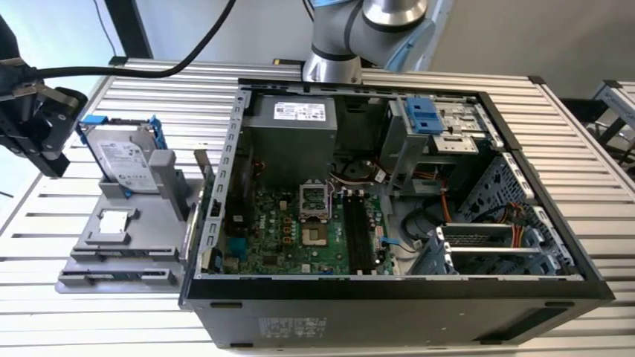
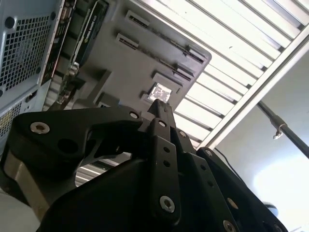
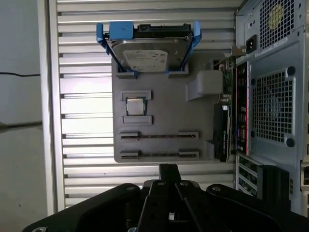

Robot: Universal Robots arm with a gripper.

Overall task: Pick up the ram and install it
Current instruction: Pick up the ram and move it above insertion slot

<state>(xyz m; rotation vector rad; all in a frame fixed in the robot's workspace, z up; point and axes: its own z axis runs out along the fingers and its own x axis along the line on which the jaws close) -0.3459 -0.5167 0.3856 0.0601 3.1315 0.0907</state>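
Pickup is not yet done: we see the fingers [image 3: 168, 170] closed on nothing, near the tray [image 3: 164, 113], where the ram [image 3: 159, 137] seems to lie slotted.

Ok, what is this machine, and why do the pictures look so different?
It is a robot arm with a gripper, a claw for grabbing. The exterior view is taken from off the arm and shows an open computer case on a metal table. The two wrist views come from cameras riding on the arm, so you see the gripper up close. Beside the case lies a grey tray holding a hard drive in a blue frame and a silver chip. The gripper hovers near the tray and seems to hold nothing.
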